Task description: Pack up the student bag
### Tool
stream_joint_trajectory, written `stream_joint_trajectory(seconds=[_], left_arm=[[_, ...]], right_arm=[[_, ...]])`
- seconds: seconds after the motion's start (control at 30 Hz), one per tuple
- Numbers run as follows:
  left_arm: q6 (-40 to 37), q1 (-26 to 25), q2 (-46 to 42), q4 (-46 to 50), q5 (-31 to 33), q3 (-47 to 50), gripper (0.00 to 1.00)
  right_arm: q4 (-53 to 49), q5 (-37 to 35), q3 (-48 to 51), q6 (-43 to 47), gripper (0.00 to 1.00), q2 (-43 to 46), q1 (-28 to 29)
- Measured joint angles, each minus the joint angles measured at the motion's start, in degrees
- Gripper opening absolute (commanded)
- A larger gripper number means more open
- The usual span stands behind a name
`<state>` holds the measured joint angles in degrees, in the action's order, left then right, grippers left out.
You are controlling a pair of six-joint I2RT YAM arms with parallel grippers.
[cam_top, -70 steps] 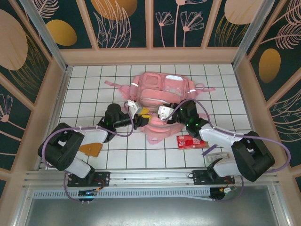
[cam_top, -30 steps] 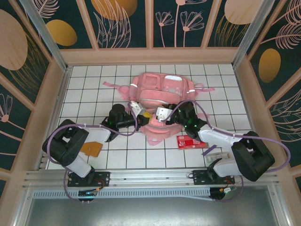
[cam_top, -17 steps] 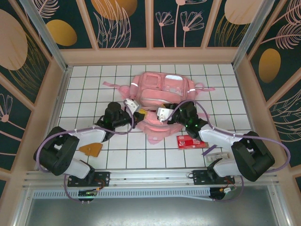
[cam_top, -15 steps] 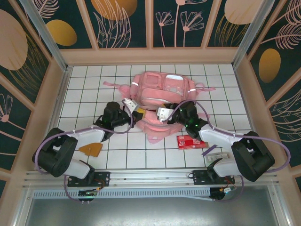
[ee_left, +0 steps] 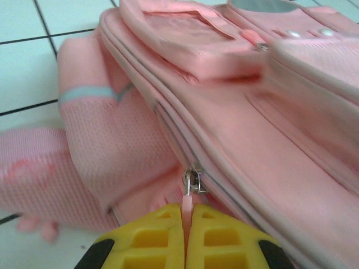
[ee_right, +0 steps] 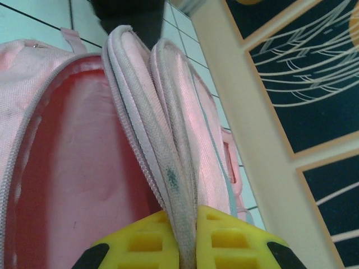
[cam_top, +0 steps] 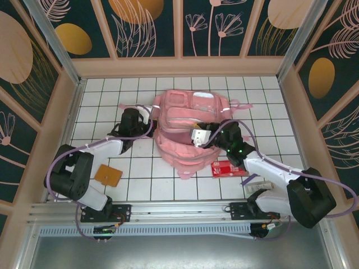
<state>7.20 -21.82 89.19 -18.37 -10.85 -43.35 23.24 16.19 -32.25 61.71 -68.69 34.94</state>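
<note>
White gridded tile covers your counter (cam_top: pixel 101 95), boxed by tan rails and dark floral panels. Nearest the bases you have a flat orange card (cam_top: pixel 107 175) and a red packet (cam_top: pixel 224 167). Mid-counter lies the student bag (cam_top: pixel 185 115): soft pink woven fabric, mesh side pocket, pale strips. Your left pincer (ee_left: pixel 186 227) is clamped on its zip pull (ee_left: pixel 187 203). Your right pincer (ee_right: pixel 187 238) is pinched tight on the main opening's zipped rim.
</note>
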Motion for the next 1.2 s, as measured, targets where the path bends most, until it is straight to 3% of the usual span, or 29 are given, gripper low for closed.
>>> stream_joint_trajectory(seconds=[0.17, 0.33, 0.6, 0.7, 0.8, 0.93, 1.03, 1.07, 1.2], left_arm=[[1.38, 1.6, 7.21, 5.2, 1.07, -7.87, 0.0], [4.13, 2.4, 14.53, 7.85, -4.66, -13.81, 0.0], [5.51, 4.87, 13.92, 9.53, -5.66, -14.78, 0.36], [4.11, 7.65, 8.11, 8.48, -5.77, -12.46, 0.52], [-1.4, 9.51, -2.58, 5.62, -8.28, -7.37, 0.6], [-16.55, 8.37, -12.22, 3.13, -19.61, -2.45, 0.71], [-29.29, 3.98, -13.75, 3.56, -23.5, 1.29, 0.84], [-32.54, 2.1, -13.75, 3.67, -23.65, 2.47, 0.99], [-40.79, -2.49, -13.62, 2.56, -22.43, 5.86, 0.99]], right_arm=[[-1.73, 1.88, -0.04, 1.09, 0.0, 0.17, 1.22], [-2.93, 1.42, -0.07, 1.05, 0.0, 0.15, 1.53], [-3.13, 1.92, -0.39, 1.01, 0.0, -0.24, 1.53], [-3.06, 3.72, -1.22, 0.79, 0.0, -1.01, 1.09], [-2.43, 7.02, -2.08, -0.46, 0.0, -1.81, -0.72], [-1.36, 10.21, -3.93, -2.16, 0.0, -3.65, -2.64], [-1.11, 11.41, -6.01, -3.17, 0.0, -6.08, -3.15], [-1.09, 11.74, -6.58, -3.58, 0.0, -6.75, -3.15], [-1.16, 13.03, -8.59, -5.27, 0.0, -9.16, -3.15]])
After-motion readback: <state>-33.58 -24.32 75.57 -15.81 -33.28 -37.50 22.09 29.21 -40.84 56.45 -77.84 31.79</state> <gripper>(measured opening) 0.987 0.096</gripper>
